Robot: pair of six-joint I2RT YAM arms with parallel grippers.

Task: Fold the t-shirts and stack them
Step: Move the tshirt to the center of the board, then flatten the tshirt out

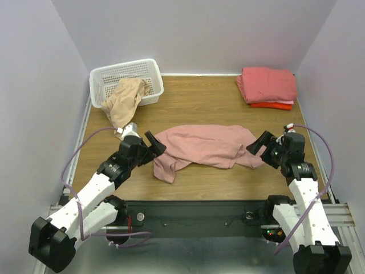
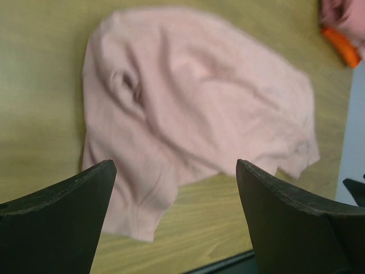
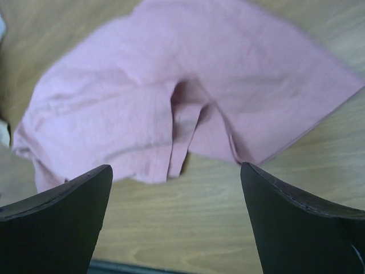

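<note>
Two spread tools, left and right, flanking crumpled pink t-shirt on wooden table, lavender walls.

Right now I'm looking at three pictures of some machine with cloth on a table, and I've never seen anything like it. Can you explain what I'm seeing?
These are two robot arms bolted at the table's near edge. The wide picture looks down from above; the other two come from cameras on each wrist, with the dark jaws at the bottom. A crumpled dusty-pink t-shirt lies on the wooden table between the left gripper and right gripper. Both stand open and hold nothing. At the far right sits a stack of folded shirts. At the far left a beige shirt hangs out of a white basket.
</note>
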